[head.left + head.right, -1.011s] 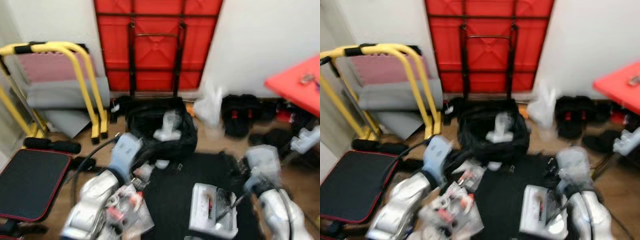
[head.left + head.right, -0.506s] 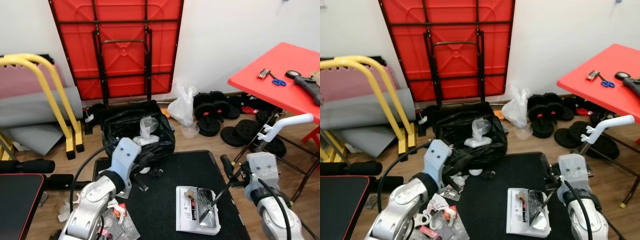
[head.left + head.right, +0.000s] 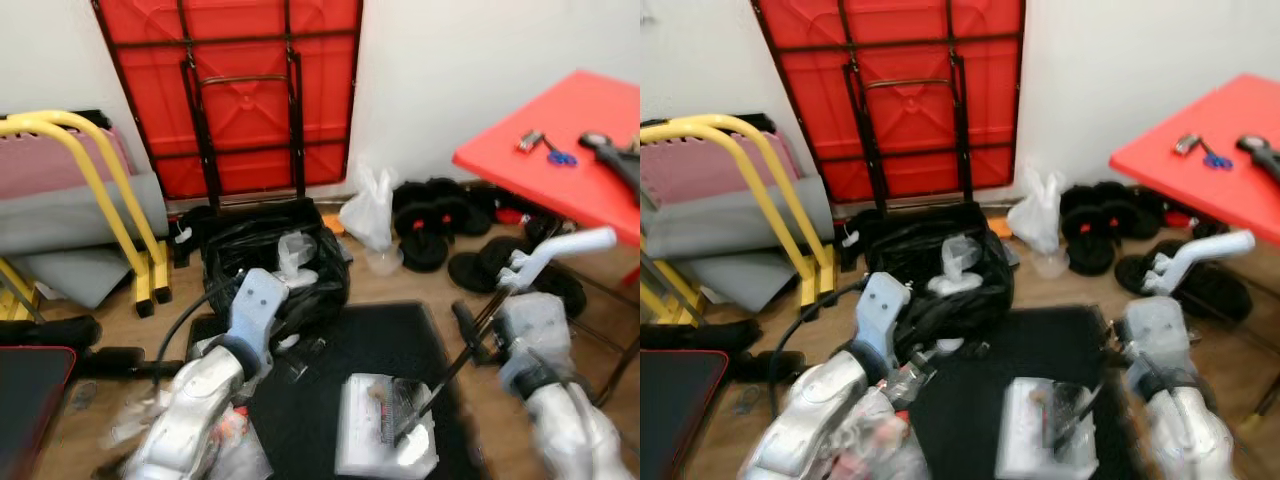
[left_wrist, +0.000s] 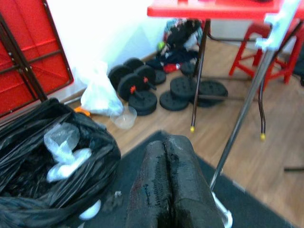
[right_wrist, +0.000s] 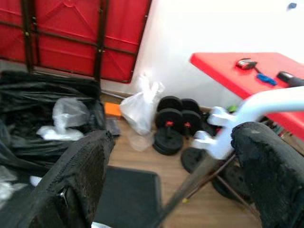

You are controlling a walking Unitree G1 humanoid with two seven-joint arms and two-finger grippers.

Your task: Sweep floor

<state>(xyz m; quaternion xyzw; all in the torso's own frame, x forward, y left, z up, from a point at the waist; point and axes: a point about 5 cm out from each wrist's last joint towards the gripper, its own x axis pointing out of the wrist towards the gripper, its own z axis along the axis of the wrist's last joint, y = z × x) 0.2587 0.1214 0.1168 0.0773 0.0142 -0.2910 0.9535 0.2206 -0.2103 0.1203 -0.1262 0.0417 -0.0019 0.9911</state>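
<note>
A white dustpan (image 3: pixel 385 440) with debris in it lies on a black floor mat (image 3: pixel 330 350). Its long pole (image 3: pixel 470 345) rises to a white handle (image 3: pixel 560 245). My right gripper (image 5: pixel 171 135) is open, its fingers (image 5: pixel 80 175) spread wide, and the pole (image 5: pixel 199 175) runs across the gap between them. My left gripper (image 4: pixel 165 142) is shut with nothing in it, low over the mat beside an open black rubbish bag (image 3: pixel 270 260) holding clear plastic. Crumpled wrappers (image 3: pixel 235 445) lie on the floor by my left arm.
A folded red table (image 3: pixel 230 90) leans on the wall behind the bag. Yellow bars (image 3: pixel 110 170) and grey mats stand at the left. A red table (image 3: pixel 560 150) with tools is at the right, with weight plates (image 3: pixel 430 215), a white plastic bag (image 3: pixel 368 210) and a cup below.
The camera swung right a second ago and now shakes slightly, blurring the picture. Both arms hold about the same pose, and the dustpan stays on the mat.
</note>
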